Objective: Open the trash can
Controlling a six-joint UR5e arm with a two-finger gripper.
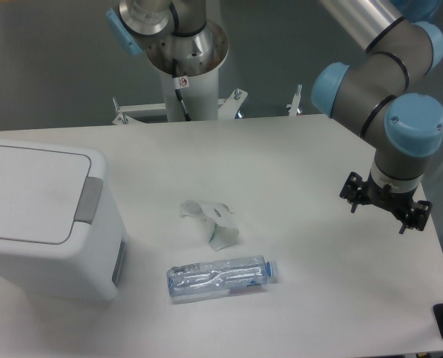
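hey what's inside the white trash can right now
Cannot tell. The trash can has its flat lid shut, grey push tab at its edge, so the inside is covered. Nothing rests on the lid.

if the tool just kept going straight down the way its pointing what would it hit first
Most likely the bare white table top. The tool points downward at the right side, with nothing visible beneath it. The white boxy plastic trash can and clear plastic bottle lie well off to its side, though depth is uncertain.
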